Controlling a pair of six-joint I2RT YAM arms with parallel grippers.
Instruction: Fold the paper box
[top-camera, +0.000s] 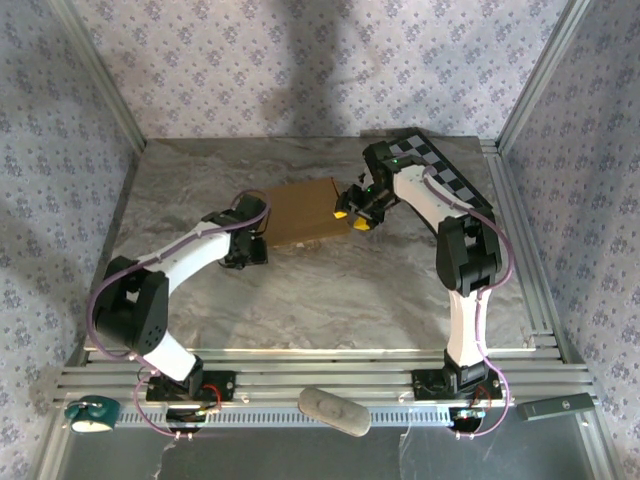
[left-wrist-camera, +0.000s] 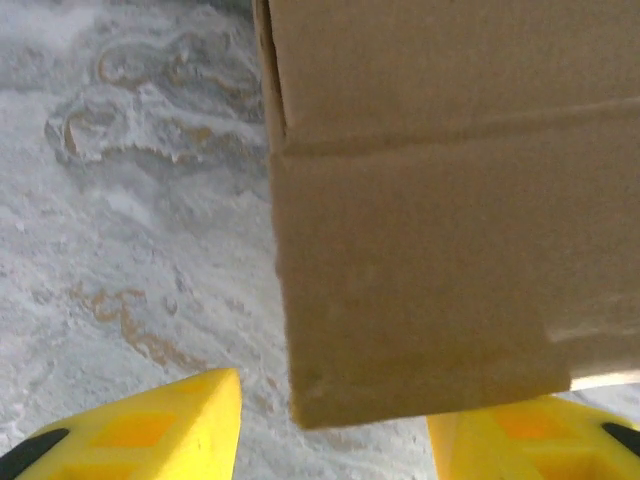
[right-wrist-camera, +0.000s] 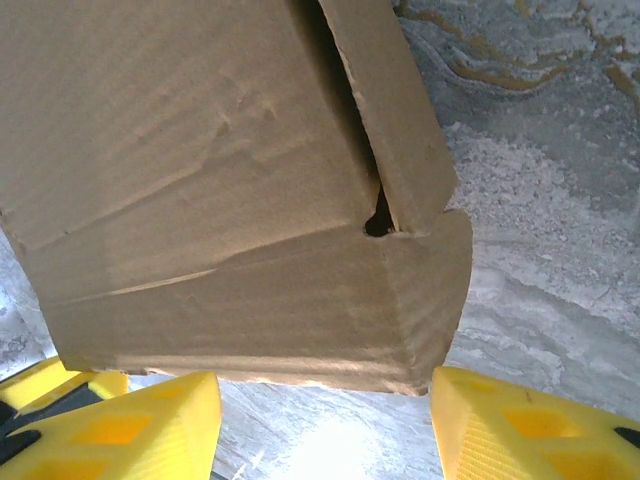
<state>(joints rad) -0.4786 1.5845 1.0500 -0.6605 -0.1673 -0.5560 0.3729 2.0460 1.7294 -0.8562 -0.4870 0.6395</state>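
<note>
The paper box (top-camera: 300, 212) is a shallow tan cardboard box, folded up and lying on the marble table (top-camera: 330, 300) behind the middle. My left gripper (top-camera: 256, 240) is at its near left corner. In the left wrist view the box's corner reaches in between the yellow fingertips of that gripper (left-wrist-camera: 335, 440), which is open. My right gripper (top-camera: 352, 217) is at the box's right end. It (right-wrist-camera: 320, 430) is open too, its fingers (right-wrist-camera: 150, 425) just short of the box (right-wrist-camera: 220, 200), where a side flap stands slightly ajar.
A black-and-white checkerboard panel (top-camera: 445, 165) lies at the back right, behind the right arm. Patterned walls close the table at the back and both sides. On the front rail lie a grey oblong object (top-camera: 333, 410), a teal item (top-camera: 90, 412) and a dark bar (top-camera: 560, 407).
</note>
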